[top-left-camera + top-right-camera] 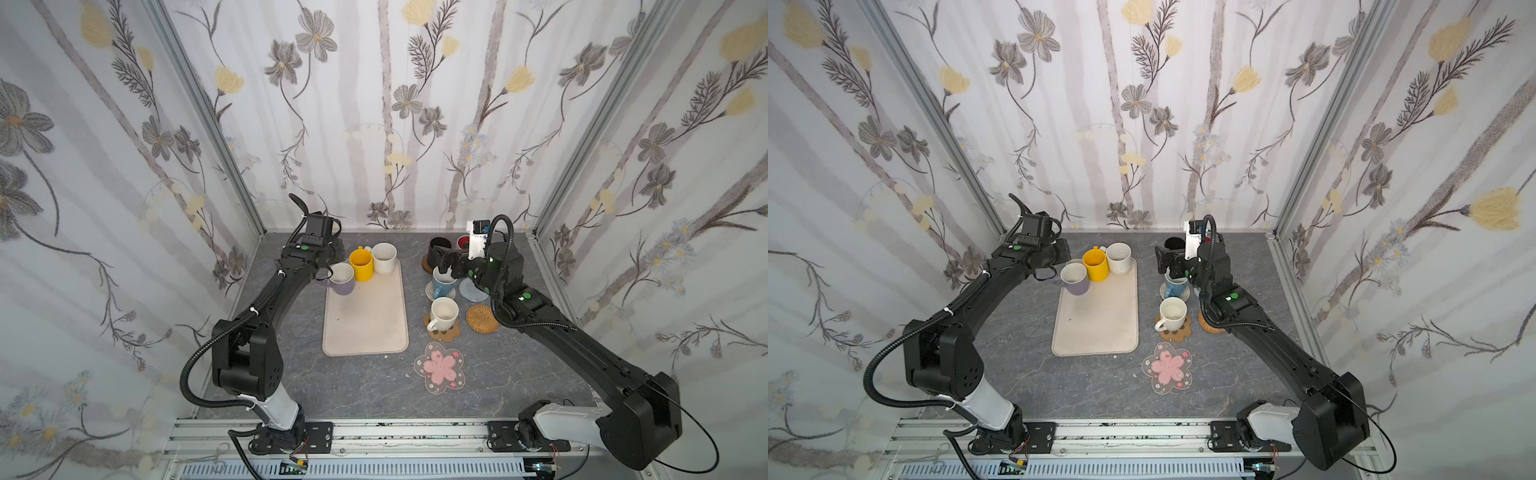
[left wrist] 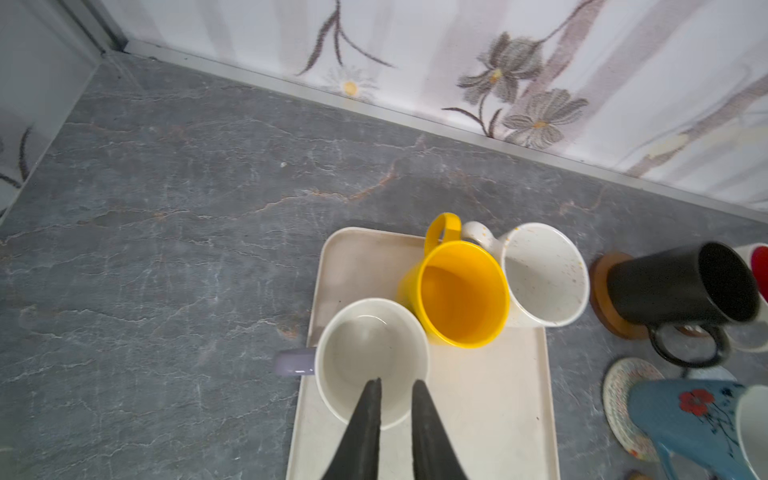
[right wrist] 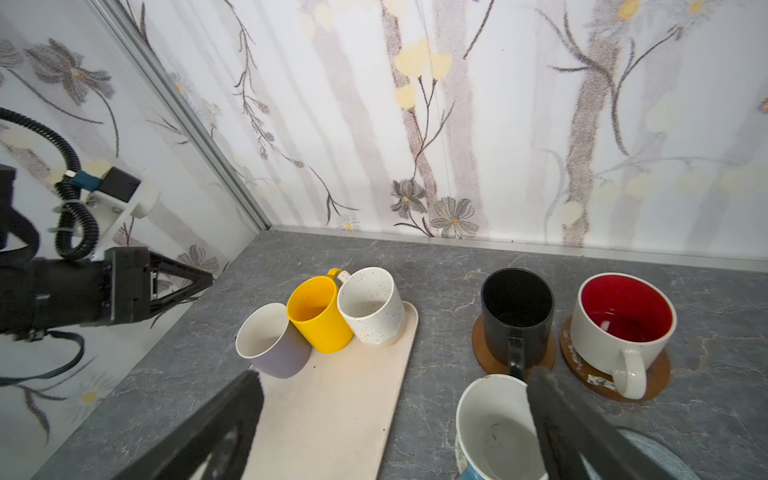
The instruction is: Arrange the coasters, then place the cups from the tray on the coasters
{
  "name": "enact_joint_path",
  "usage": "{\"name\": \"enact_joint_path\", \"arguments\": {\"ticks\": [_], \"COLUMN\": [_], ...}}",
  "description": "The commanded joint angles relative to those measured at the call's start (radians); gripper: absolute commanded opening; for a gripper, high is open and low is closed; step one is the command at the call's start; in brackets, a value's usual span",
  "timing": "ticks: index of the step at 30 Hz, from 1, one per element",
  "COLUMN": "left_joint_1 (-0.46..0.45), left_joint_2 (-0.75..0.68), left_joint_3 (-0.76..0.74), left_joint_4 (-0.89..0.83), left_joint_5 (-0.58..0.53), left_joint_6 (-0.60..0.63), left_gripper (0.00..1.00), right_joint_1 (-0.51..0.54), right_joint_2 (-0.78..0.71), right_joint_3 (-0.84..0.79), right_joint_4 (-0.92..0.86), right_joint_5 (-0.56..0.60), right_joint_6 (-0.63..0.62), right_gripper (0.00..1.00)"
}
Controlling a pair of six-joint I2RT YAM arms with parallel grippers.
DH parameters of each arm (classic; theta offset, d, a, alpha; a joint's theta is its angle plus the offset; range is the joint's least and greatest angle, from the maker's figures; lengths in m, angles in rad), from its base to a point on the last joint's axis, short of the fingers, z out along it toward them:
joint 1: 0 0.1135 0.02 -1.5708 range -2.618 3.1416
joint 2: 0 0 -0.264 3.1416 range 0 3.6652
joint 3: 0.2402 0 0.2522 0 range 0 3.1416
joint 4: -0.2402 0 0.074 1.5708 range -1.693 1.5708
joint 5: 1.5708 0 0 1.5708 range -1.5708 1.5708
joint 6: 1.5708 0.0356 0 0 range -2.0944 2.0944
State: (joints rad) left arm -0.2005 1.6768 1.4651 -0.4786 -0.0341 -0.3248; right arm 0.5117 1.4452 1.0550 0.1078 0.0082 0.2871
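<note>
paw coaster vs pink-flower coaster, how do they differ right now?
Colour: the paw coaster is brown; the pink-flower coaster is clear with a pink bloom. Load: the paw coaster carries an off-white mug; the pink-flower coaster is bare. Both lie flat on the table, right of the tray in both top views.

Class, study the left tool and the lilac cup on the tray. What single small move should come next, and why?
Probably open the left tool and lower it astride the rim of the lilac cup. Its fingers stand nearly together over the cup's opening, visibly pinching no wall, and the cup sits on the tray.
</note>
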Motion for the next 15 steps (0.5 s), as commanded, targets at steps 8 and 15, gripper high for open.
{"name": "enact_joint_path", "arguments": {"ticks": [8,15], "left_joint_1": [0.119,0.138], "left_joint_2": [0.275,0.393], "left_joint_3": [0.194,0.238], "left_joint_4": [0.072,0.071], "left_joint_5": [0.072,0.127], "left_joint_6": [-0.061,-0.081], "left_gripper": [0.0,0.0], "right_joint_1": [0.013,0.012], "right_joint_2": [0.062,0.075], "right_joint_3": [0.037,0.043], "right_joint_4": [-0.004,-0.023], "right_joint_5": [-0.004,0.014], "right_joint_6": [-0.021,-0.036], "right_gripper": [1.0,1.0]}}
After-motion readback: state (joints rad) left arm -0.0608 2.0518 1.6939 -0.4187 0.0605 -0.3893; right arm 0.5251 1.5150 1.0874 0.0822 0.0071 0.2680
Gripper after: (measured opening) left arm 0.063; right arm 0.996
